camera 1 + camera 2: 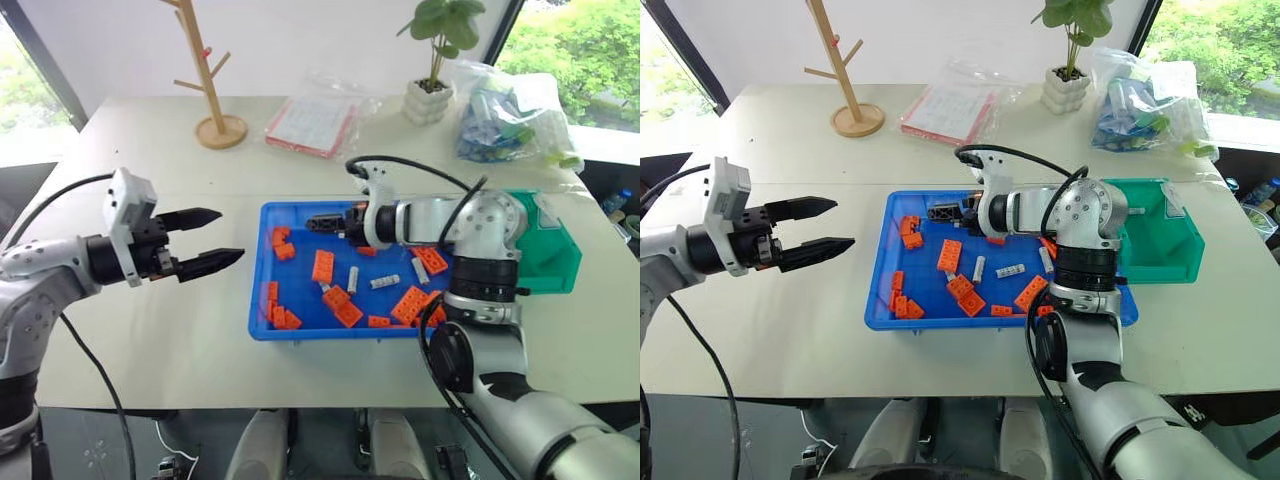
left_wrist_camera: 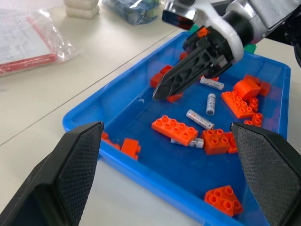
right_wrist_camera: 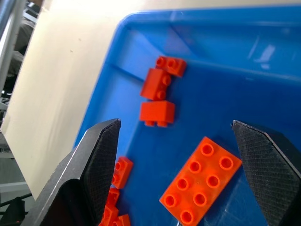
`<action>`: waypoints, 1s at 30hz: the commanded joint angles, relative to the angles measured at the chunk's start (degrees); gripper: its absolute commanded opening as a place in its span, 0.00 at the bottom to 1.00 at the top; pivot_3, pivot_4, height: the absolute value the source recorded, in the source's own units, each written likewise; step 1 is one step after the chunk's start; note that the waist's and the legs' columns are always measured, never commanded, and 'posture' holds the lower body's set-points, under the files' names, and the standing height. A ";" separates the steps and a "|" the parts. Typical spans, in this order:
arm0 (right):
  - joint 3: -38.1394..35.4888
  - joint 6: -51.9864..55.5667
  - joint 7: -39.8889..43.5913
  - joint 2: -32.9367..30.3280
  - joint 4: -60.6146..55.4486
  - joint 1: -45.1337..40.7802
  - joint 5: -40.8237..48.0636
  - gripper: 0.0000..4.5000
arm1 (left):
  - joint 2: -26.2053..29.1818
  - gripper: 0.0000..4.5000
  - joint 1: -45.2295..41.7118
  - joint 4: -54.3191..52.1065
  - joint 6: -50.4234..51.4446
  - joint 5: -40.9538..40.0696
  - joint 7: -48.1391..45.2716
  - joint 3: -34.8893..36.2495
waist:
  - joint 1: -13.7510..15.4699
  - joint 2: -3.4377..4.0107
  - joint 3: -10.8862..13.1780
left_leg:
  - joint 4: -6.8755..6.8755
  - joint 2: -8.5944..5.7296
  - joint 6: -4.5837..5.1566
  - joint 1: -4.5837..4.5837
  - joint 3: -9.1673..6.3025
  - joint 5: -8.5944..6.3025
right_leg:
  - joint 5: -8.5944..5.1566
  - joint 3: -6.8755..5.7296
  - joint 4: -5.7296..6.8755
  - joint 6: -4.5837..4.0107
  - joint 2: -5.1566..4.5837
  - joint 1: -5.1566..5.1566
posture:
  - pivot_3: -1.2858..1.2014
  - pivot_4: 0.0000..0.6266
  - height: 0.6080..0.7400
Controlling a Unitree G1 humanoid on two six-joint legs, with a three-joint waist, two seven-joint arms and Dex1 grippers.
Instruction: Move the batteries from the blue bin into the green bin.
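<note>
Wide-open and empty, the right gripper (image 1: 322,222) hangs over the shallow bright-blue plastic tray (image 1: 262,268); the left gripper (image 1: 212,238), also open and empty, waits beside it. Four small silver-white cylindrical batteries (image 1: 384,282) lie among orange studded bricks (image 1: 323,265), so it should probably straddle one battery alone before closing. Carry it to the deep green plastic bin (image 1: 555,262), just beyond the tray.

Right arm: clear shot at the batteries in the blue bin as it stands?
Probably yes. The right gripper is open and empty over the blue bin, and the batteries lie loose among orange bricks with one partly covered. Tight spacing beside the bricks might hamper the fingers.
</note>
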 commanded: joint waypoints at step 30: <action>5.91 -2.41 -23.56 -1.04 14.08 2.45 32.18 0.86 | -1.08 1.00 -1.11 -0.75 -1.52 -0.58 1.49 0.24 | -2.27 0.00 0.00 | -0.03 0.23 0.06 0.21 0.18 -0.01 | -0.01 0.34 0.10 -0.02 0.32 -0.02 | 0.52 0.24 0.64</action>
